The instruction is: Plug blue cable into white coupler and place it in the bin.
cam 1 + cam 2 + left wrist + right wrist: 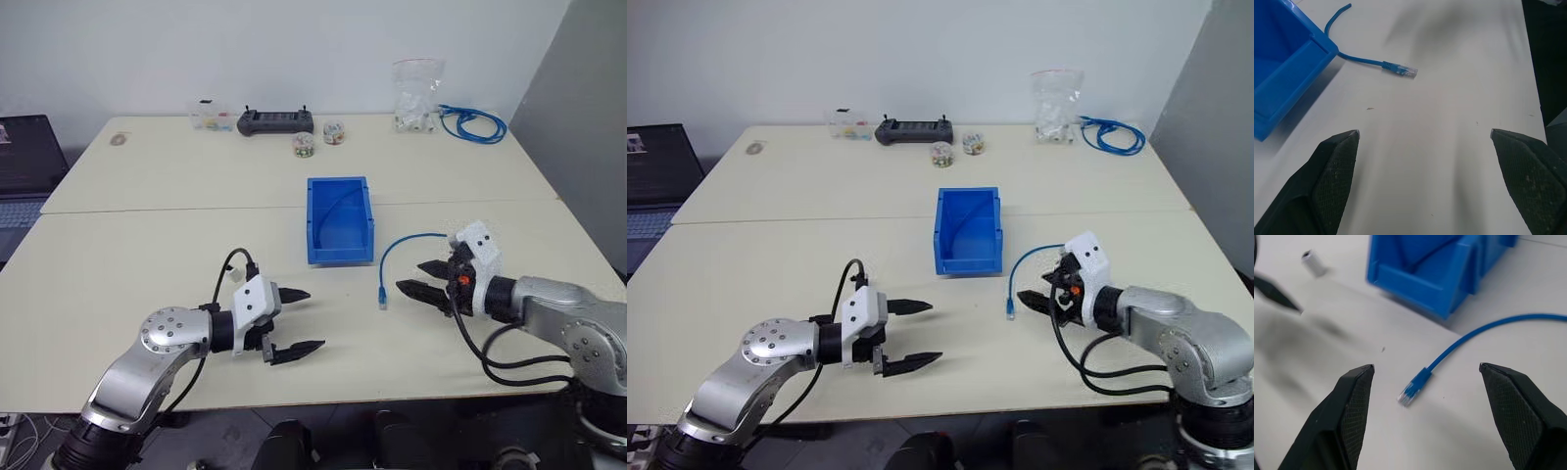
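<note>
Spanning both head views, the cream table (176, 255) carries the bin (340, 220) at frame centre. Lower left, the left gripper (294, 322) points toward frame right, fingers spread wide around nothing. Lower right, the right gripper (421, 281) points left, tilted down, fingers apart and empty, above the blue cable (397, 251), whose plug (1411, 390) lies on the table between them. The cable's far end is hidden behind that gripper. A small white piece (1313, 264), possibly the coupler, is hard to make out.
</note>
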Motion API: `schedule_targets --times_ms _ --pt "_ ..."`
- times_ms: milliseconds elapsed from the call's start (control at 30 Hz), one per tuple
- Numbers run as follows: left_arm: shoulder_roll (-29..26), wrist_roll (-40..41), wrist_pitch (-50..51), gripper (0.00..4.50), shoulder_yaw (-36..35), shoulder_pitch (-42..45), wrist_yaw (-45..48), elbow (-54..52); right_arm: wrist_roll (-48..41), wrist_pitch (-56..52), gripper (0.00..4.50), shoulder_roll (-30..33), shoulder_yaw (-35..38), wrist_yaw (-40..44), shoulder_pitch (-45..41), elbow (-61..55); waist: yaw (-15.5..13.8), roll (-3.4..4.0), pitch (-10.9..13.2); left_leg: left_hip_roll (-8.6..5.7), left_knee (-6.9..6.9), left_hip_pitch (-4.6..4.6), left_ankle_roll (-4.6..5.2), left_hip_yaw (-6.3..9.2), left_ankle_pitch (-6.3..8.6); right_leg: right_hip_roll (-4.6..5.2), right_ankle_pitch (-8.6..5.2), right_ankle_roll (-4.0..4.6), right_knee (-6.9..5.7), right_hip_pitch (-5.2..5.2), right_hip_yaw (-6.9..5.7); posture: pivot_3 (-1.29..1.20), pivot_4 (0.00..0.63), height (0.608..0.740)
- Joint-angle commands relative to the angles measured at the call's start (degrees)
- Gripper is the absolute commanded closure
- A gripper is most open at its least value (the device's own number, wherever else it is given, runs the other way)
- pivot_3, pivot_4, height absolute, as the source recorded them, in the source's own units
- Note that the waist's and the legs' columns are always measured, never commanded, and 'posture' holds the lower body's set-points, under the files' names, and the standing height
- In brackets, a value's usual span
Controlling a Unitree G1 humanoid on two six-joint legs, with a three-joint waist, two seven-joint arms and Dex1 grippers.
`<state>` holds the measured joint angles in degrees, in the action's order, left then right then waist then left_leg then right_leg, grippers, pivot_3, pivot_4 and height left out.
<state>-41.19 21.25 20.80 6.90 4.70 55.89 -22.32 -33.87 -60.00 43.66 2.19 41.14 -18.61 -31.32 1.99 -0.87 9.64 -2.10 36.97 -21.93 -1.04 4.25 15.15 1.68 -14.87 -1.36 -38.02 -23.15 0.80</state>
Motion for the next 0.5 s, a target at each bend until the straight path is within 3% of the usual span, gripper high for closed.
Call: schedule_targets --times_ms 33,233,500 --pt "-0.33 0.04 -1.13 0.00 -1.14 0.10 0.46 -0.19 8.00 19.97 0.85 5.55 -7.25 13.53 -2.01 3.26 -0.03 -0.03 0.02 0.01 0.00 0.00 0.00 0.00 0.00 -0.01 0.00 0.00 0.01 0.00 0.00 0.00 0.150 0.740" --pt "0.02 -0.40 -1.44 0.00 -0.83 -0.27 -0.09 -0.26 25.01 45.23 0.85 10.06 -21.31 27.50 -9.85 17.41 -0.17 -0.14 0.10 0.01 0.03 0.00 -0.01 -0.02 0.00 0.01 0.00 0.00 0.01 0.00 0.03 0.00 0.150 0.740" --pt "0.37 -0.72 -0.98 0.00 -0.88 -0.54 -0.77 -1.11 41.99 67.62 0.85 3.09 -32.29 33.13 -27.47 38.98 -0.16 -0.17 0.22 0.04 0.02 0.02 -0.03 -0.07 -0.01 0.02 0.20 0.33 -0.02 -0.06 0.08 0.00 0.150 0.740"
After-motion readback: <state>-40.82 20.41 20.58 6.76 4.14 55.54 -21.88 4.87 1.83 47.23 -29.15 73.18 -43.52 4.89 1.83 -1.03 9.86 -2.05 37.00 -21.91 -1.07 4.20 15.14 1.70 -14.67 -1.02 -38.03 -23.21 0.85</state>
